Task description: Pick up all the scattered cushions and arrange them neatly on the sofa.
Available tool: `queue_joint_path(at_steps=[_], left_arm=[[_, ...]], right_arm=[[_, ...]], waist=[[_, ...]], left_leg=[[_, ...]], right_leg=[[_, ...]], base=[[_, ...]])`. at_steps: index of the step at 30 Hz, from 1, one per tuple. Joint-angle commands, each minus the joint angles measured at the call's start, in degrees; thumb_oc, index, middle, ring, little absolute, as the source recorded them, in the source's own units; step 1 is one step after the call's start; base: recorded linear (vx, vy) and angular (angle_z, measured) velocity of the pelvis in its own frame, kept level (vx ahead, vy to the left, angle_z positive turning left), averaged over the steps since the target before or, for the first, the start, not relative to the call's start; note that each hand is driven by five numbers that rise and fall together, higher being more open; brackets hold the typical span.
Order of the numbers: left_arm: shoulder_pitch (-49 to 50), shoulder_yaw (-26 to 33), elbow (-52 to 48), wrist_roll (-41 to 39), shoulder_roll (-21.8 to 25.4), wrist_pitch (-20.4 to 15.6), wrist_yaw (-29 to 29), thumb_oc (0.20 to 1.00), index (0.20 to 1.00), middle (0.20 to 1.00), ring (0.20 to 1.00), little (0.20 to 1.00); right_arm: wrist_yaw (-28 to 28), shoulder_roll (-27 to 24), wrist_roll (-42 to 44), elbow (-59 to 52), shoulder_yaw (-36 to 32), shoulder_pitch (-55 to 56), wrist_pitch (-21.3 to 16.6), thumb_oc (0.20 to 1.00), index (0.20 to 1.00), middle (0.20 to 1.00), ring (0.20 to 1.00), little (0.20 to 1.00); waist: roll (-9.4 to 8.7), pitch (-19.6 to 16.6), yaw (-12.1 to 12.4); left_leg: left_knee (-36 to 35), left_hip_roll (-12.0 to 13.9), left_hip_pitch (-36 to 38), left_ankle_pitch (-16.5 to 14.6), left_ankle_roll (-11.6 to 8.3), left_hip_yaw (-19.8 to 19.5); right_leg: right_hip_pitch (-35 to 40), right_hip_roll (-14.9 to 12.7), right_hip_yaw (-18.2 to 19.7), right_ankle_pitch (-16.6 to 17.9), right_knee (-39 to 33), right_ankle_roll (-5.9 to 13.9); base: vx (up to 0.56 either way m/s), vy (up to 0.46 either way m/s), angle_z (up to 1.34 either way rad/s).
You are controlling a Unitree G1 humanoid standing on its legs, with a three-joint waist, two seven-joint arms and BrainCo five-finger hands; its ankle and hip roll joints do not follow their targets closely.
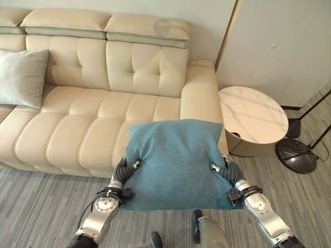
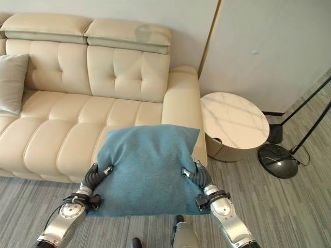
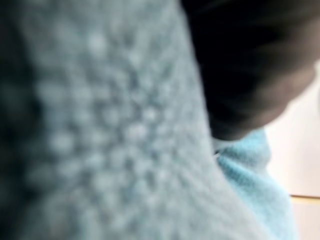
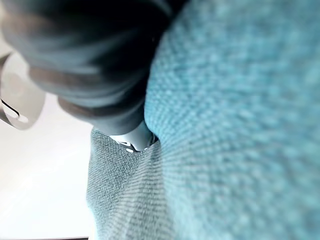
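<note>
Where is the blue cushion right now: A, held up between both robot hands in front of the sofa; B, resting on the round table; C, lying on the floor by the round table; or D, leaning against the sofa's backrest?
A: the blue cushion is gripped at its sides by the left hand and the right hand, in front of the sofa.

Both hands' fingers gripping sides of blue cushion [image 1: 176,163]; left hand [image 1: 124,170] at its 8 o'clock, right hand [image 1: 223,169] at 4 o'clock. Grey pillow [image 1: 20,77] and sofa [image 1: 88,124] cut at 9 o'clock edge. Wrist views: cushion weave blurred
</note>
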Motion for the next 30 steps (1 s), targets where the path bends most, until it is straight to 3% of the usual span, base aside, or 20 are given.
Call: queue_joint_path(at_steps=[1, 4, 6, 7, 8, 10, 12, 14, 16, 17, 19, 20, 21, 24, 25, 30], left_arm=[[-6.7, -3.7, -6.7, 3.0, -3.1, -5.4, -3.7, 0.2, 0.2, 0.2, 0.2, 0.2], [-6.2, -3.2, -6.4, 3.1, -3.4, -5.6, -3.7, 0.2, 0.2, 0.2, 0.2, 0.2], [-4.9, -3.1, -6.8, 3.1, -3.4, -5.4, -4.2, 0.2, 0.2, 0.2, 0.2, 0.2], [-4.5, -3.4, -6.9, 3.1, -3.7, -5.3, -4.6, 0.2, 0.2, 0.2, 0.2, 0.2], [-4.6, -3.6, -6.4, 3.0, -4.6, -5.4, -4.2, 0.2, 0.2, 0.2, 0.2, 0.2], [-4.5, -3.4, -6.3, 2.6, -4.3, -5.5, -4.3, 0.2, 0.2, 0.2, 0.2, 0.2], [-4.7, -3.4, -5.6, 2.1, -4.9, -5.7, -3.9, 0.2, 0.2, 0.2, 0.2, 0.2], [-5.2, -3.4, -4.9, 1.7, -5.4, -5.6, -3.5, 0.2, 0.2, 0.2, 0.2, 0.2], [-5.1, -3.0, -5.0, 1.9, -5.2, -5.4, -3.5, 0.2, 0.2, 0.2, 0.2, 0.2], [-4.8, -2.8, -5.4, 2.3, -4.7, -5.4, -3.7, 0.2, 0.2, 0.2, 0.2, 0.2], [-4.6, -2.4, -5.6, 2.1, -4.3, -5.4, -3.5, 0.2, 0.2, 0.2, 0.2, 0.2], [-4.5, -2.4, -5.6, 2.1, -4.2, -5.4, -3.5, 0.2, 0.2, 0.2, 0.2, 0.2], [-4.4, -2.1, -6.1, 1.8, -4.1, -5.5, -2.9, 0.2, 0.2, 0.2, 0.2, 0.2], [-4.0, -2.1, -6.6, 0.9, -4.7, -6.0, -3.0, 0.2, 0.2, 0.2, 0.2, 0.2], [-3.6, -2.2, -7.1, 1.0, -4.8, -5.6, -3.3, 0.2, 0.2, 0.2, 0.2, 0.2], [-3.0, -0.9, -8.6, 1.7, -3.2, -5.8, -3.6, 0.2, 0.2, 0.2, 0.2, 0.2]], right_arm=[[3.6, 2.7, 2.8, -5.6, 3.2, -6.6, -5.7, 0.2, 0.2, 0.2, 0.2, 0.2], [4.3, 2.6, 2.9, -4.7, 3.2, -6.3, -5.3, 0.2, 0.2, 0.2, 0.2, 0.2], [4.3, 2.1, 3.1, -5.3, 2.8, -5.0, -5.6, 0.2, 0.2, 0.2, 0.2, 0.2], [4.4, 2.0, 3.1, -5.3, 2.8, -4.5, -5.5, 0.2, 0.2, 0.2, 0.2, 0.2], [4.6, 1.9, 3.0, -4.8, 2.7, -4.3, -5.6, 0.2, 0.2, 0.2, 0.2, 0.2], [4.2, 1.2, 2.9, -4.2, 2.3, -4.9, -5.8, 0.2, 0.2, 0.2, 0.2, 0.2], [4.0, 0.4, 3.1, -4.3, 2.1, -4.8, -6.0, 0.2, 0.2, 0.2, 0.2, 0.2], [3.7, -0.1, 2.8, -3.9, 2.2, -5.2, -5.8, 0.2, 0.2, 0.2, 0.2, 0.2], [3.5, -0.1, 2.4, -4.4, 2.1, -5.4, -5.6, 0.2, 0.2, 0.2, 0.2, 0.2], [3.2, -0.1, 1.7, -4.4, 1.8, -5.4, -5.7, 0.2, 0.2, 0.2, 0.2, 0.2], [2.8, 0.0, 1.3, -4.0, 1.6, -5.1, -5.9, 0.2, 0.2, 0.2, 0.2, 0.2], [2.8, 0.0, 1.3, -4.0, 1.6, -5.1, -5.9, 0.2, 0.2, 0.2, 0.2, 0.2], [2.2, -0.1, 0.8, -4.0, 1.3, -5.1, -5.9, 0.2, 0.2, 0.2, 0.2, 0.2], [1.8, -0.4, 0.7, -4.2, 0.3, -4.9, -6.1, 0.2, 0.2, 0.2, 0.2, 0.2], [2.0, -0.5, 0.4, -4.8, -0.1, -4.9, -6.1, 0.2, 0.2, 0.2, 0.2, 0.2], [2.6, 0.2, 0.4, -6.4, 0.9, -7.0, -5.9, 0.2, 0.2, 0.2, 0.2, 0.2]], waist=[[0.43, 0.6, -1.9], [0.22, 0.5, -2.4], [0.0, -0.5, -2.4], [0.18, -0.8, -2.7], [0.66, -1.5, -3.0], [1.32, -2.2, -3.2], [1.29, -3.0, -3.3], [0.39, -3.0, -3.2], [-0.44, -3.6, -2.5], [-1.48, -4.2, -2.0], [-2.21, -4.4, -1.3], [-2.23, -4.3, -1.3], [-2.47, -4.1, -0.4], [-1.97, -4.5, -0.6], [-0.91, -4.9, -1.4], [-0.49, -4.3, 0.1]], left_leg=[[2.9, -1.9, 3.3, -6.3, -5.28, -4.2], [2.5, -3.3, 5.0, -7.0, -5.41, -5.6], [3.0, -4.0, 6.1, -8.1, -5.52, -6.3], [3.2, -3.9, 6.7, -8.0, -5.91, -6.9], [4.4, -3.6, 6.6, -7.0, -6.82, -7.3], [7.9, -2.8, 6.0, -5.0, -8.99, -6.1], [17.0, -1.0, 3.4, -0.3, -12.67, -4.3], [17.8, 2.1, 1.1, -1.6, -12.27, -0.4], [14.9, 3.6, -0.4, -4.5, -10.74, 0.4], [11.2, 5.3, -2.4, -4.7, -10.55, -0.2], [8.5, 7.8, -4.7, -1.7, -11.24, -2.5], [8.3, 7.8, -4.5, -1.7, -11.29, -2.4], [7.6, 9.0, -5.8, -0.5, -11.63, -6.5], [6.9, 9.0, -5.2, -0.8, -11.99, -8.4], [5.0, 8.8, -3.5, -1.2, -12.07, -7.0], [4.7, 6.5, -2.1, -2.8, -10.4, -3.9]], right_leg=[[2.8, 3.2, -0.1, 2.5, -6.8, 1.43], [1.0, 3.9, -2.6, 5.1, -8.7, 2.03], [3.5, 3.6, -4.9, 3.6, -11.5, 1.17], [4.6, 4.3, -4.1, 3.6, -11.8, 0.33], [5.6, 5.0, -3.1, 3.9, -12.3, -0.22], [7.8, 4.9, -4.9, 4.3, -14.0, -0.5], [10.7, 5.8, -4.0, 3.6, -15.6, -1.62], [12.7, 5.1, -2.7, 2.8, -16.9, -1.58], [13.9, 4.6, -0.7, 2.3, -17.9, -1.02], [14.7, 3.9, 1.2, 1.9, -18.5, -0.63], [15.6, 3.6, 3.1, 1.4, -19.3, -0.7], [15.7, 3.7, 3.2, 1.3, -19.4, -0.73], [17.1, 4.2, 5.9, 0.8, -20.3, -0.85], [17.3, 4.4, 7.6, 0.6, -20.2, -0.9], [17.4, 4.6, 9.3, 0.4, -20.0, -0.51], [16.0, 3.4, 13.2, 1.6, -18.8, 0.9]], base=[[0.21, 0.017, 0.4], [0.27, -0.004, 0.55], [0.32, -0.046, 0.38], [0.32, -0.066, 0.46], [0.29, -0.073, 0.49], [0.27, -0.062, 0.49], [0.26, -0.047, 0.14], [0.17, 0.028, -0.28], [0.19, 0.091, -0.45], [0.21, 0.091, -0.77], [0.15, 0.052, -0.9], [0.18, 0.047, -0.92], [0.12, 0.033, -0.98], [0.15, 0.165, -0.82], [0.14, 0.246, -0.91], [0.06, 0.219, -0.73]])
